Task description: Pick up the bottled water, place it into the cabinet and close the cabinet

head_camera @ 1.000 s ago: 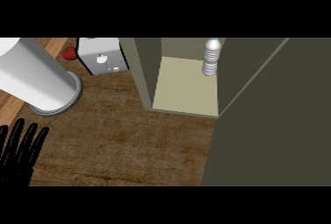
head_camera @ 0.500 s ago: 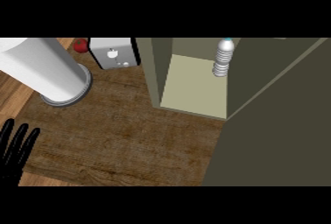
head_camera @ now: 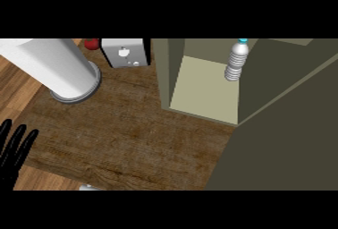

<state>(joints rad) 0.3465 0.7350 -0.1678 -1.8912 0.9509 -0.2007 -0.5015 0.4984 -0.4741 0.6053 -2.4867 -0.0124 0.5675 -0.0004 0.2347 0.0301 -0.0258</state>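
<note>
Across the right side stood an olive cabinet [head_camera: 198, 71], boxy and matte, its flat door [head_camera: 290, 143] swung open toward the viewer. Beneath it lay the table [head_camera: 132, 138], dark grained wood. A smooth white cylinder [head_camera: 59, 67] stood at upper left, a small white appliance [head_camera: 125, 52] behind it. Inside the cabinet the bottle [head_camera: 236, 62] stood upright, clear ribbed plastic, blue cap. It was far up and right of the left hand [head_camera: 13, 150], which rested at the left edge, black fingers straight, holding nothing. No right hand showed, so closing the door probably remained.
</note>
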